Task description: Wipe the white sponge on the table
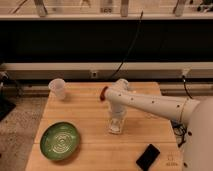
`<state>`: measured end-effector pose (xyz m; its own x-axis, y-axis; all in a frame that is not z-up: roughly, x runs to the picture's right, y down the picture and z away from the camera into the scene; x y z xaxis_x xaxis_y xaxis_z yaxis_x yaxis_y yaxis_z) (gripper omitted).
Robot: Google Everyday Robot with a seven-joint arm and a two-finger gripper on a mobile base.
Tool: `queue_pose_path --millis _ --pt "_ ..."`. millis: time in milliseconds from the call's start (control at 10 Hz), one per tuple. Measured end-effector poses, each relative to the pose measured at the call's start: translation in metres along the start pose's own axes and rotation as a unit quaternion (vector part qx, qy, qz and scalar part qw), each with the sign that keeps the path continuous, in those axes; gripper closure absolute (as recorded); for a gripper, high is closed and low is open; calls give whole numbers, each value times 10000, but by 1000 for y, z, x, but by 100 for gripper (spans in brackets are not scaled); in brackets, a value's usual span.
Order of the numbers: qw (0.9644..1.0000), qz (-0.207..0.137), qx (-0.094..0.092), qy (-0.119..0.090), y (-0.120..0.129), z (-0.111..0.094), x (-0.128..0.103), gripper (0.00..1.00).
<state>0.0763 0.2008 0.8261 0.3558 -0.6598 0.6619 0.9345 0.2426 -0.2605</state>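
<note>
Table (85, 112) is carrying cup (57, 89), green plate (60, 141) and phone (148, 157). Claw (116, 123) is pointing down mid-table, with sponge (116, 129) lying at its tip; cannot tell whether it is gripping.

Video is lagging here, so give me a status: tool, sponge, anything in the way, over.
Tool down at mid table, pointing straight down. White sponge right under it, on the wood. Green plate, cup, black phone all apart from it.
</note>
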Motion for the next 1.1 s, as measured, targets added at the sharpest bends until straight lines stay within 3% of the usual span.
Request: queue_pose_path --millis 600,900,1100 --pt "9995 275 -5 147 26 -7 11 100" --pt "9981 471 -44 384 37 -20 32 100" --pt "9976 471 -61 507 29 -27 47 100"
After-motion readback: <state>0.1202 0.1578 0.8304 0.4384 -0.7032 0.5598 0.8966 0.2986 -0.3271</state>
